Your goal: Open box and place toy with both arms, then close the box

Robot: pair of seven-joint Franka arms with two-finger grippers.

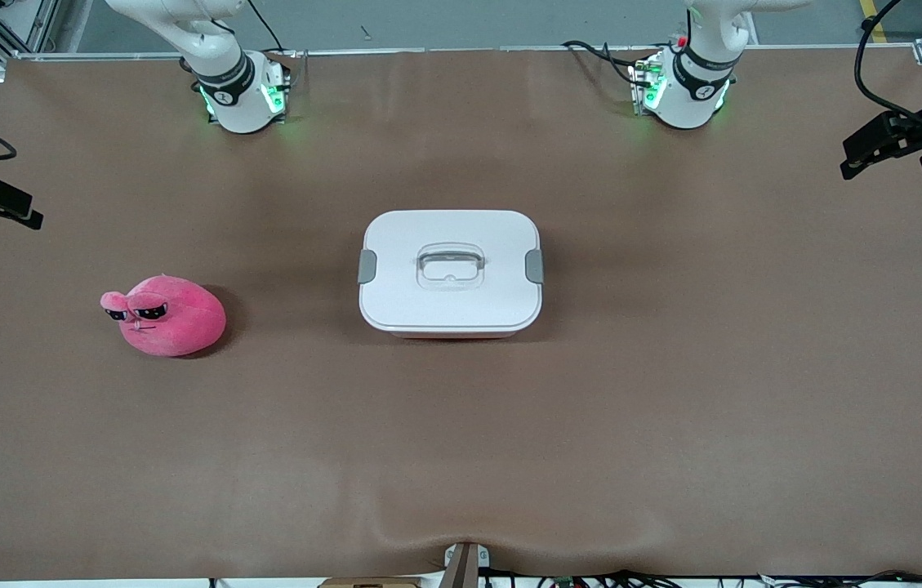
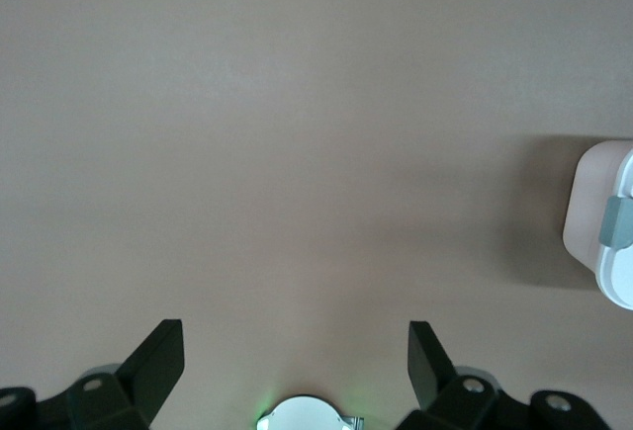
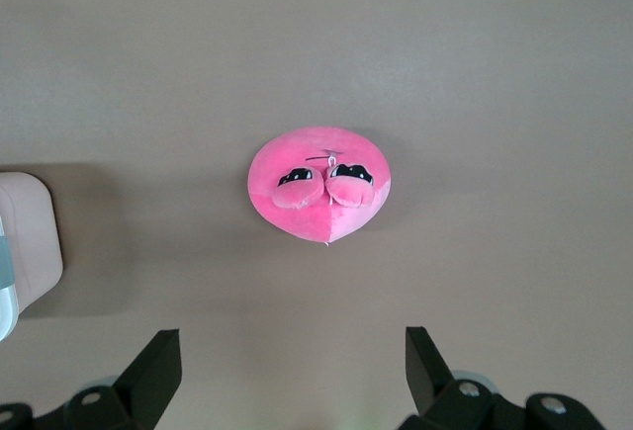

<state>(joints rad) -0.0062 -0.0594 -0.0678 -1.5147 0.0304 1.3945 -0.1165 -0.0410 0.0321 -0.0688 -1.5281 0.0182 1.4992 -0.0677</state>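
Observation:
The box (image 1: pixel 450 273) stands mid-table, its white lid on, with a grey clip (image 1: pixel 367 267) at each short end and a clear handle (image 1: pixel 450 265) recessed in the top. The pink plush toy (image 1: pixel 167 314) lies on the table toward the right arm's end, apart from the box. My right gripper (image 1: pixel 24 212) hangs open and empty high over that end of the table; its wrist view shows the toy (image 3: pixel 318 193) and a corner of the box (image 3: pixel 25 242) below. My left gripper (image 1: pixel 848 159) hangs open and empty over the other end; its wrist view shows one end of the box (image 2: pixel 603 222).
The brown table cover (image 1: pixel 461 425) has a bulge at its near edge by a small bracket (image 1: pixel 465 563). Black cables hang by the left arm's base (image 1: pixel 685 90) and gripper. The right arm's base (image 1: pixel 240 94) stands at the table's back edge.

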